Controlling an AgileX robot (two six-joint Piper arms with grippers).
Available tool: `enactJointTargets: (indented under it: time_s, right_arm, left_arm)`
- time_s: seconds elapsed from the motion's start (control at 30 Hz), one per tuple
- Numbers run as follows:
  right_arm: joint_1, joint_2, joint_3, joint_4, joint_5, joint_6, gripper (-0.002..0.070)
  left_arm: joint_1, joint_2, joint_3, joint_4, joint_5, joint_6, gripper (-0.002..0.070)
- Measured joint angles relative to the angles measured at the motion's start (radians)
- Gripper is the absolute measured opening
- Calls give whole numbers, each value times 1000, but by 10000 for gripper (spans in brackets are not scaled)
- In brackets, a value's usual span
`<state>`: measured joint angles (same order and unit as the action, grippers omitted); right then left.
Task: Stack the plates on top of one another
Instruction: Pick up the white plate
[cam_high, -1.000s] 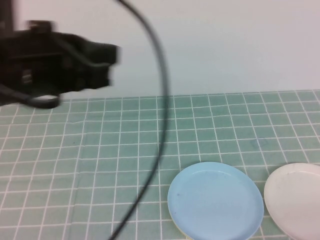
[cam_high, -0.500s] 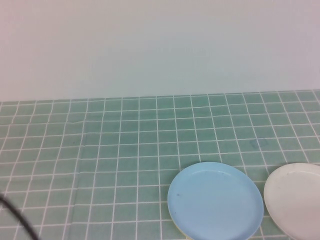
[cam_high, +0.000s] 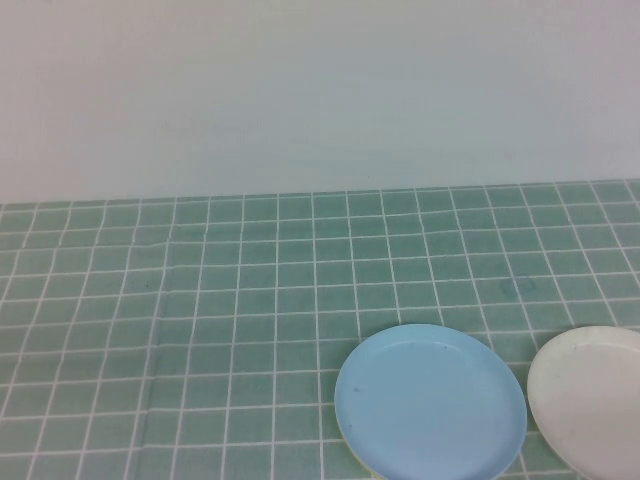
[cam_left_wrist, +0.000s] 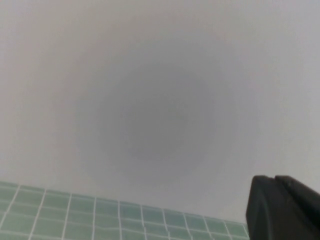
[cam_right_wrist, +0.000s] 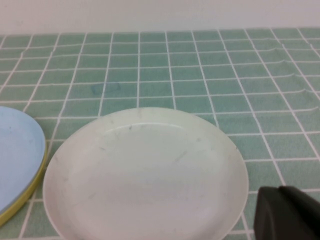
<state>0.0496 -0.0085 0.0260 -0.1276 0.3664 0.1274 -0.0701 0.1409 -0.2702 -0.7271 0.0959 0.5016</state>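
I see the light blue plate (cam_high: 430, 403) lying flat on the green gridded tabletop (cam_high: 250, 300), near the front edge of my high view and to the right of centre. In the right wrist view a yellow rim shows under its edge, so I judge it already sits on the yellow plate (cam_right_wrist: 20, 202); that reads as one step of the stack done. The white plate (cam_right_wrist: 145, 175) lies flat just beside this pair, on its right, apart from it by a narrow gap. I take it as the one left to lift onto the blue.

My count: three plates, one blue, one yellow, one white; two stacked, one single.

Neither arm shows in the high view. The right hand (cam_right_wrist: 287, 212) hovers well above the table, pointing forward over the white plate, its dark tip closed and holding nothing, well placed to go for that rim. The left hand (cam_left_wrist: 282, 207) points at the bare wall above the far tabletop edge, closed and empty too, which looks like parking.
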Motion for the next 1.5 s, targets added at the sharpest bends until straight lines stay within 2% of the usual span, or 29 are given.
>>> enactJointTargets:
  time_s: [0.1, 0.2, 0.27, 0.3, 0.37, 0.73, 0.9, 1.5]
  right_arm:
    - [0, 0, 0, 0, 0, 0, -2]
    - [0, 0, 0, 0, 0, 0, -2]
    - [0, 0, 0, 0, 0, 0, -2]
    - [0, 0, 0, 0, 0, 0, -2]
    - [0, 0, 0, 0, 0, 0, -2]
    - [0, 0, 0, 0, 0, 0, -2]
    - [0, 0, 0, 0, 0, 0, -2]
    - [0, 0, 0, 0, 0, 0, -2]
  left_arm:
    - [2, 0, 43, 90, 0, -73, -1]
    - [2, 0, 84, 411, -2, -371, -1]
    - [2, 0, 113, 677, -12, -653, -1]
    - [2, -2, 123, 760, -15, -759, -1]
    - [2, -22, 153, 866, -18, -848, -1]
    - [2, -149, 272, 876, 91, -847, -1]
    - [2, -149, 271, 876, 269, -818, -1]
    - [2, -149, 271, 870, 252, -801, -1]
